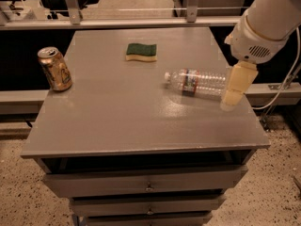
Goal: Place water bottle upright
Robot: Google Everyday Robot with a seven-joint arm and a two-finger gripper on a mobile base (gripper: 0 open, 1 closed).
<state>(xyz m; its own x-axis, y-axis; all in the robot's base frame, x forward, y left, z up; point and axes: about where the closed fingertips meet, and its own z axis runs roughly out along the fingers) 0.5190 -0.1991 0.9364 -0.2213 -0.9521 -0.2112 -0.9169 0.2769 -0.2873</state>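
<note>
On the right side of the grey cabinet top (117, 121), the water bottle (200, 81) lies flat, white cap (167, 76) pointing left, well apart from the green sponge (141, 52) and gold can (55, 68). The gripper (236, 86) hangs at its base end, angled down from the white arm (270, 20); open or closed, I cannot tell. Likely the pre-grasp reach: next, clasp the body and tip it upright.
</note>
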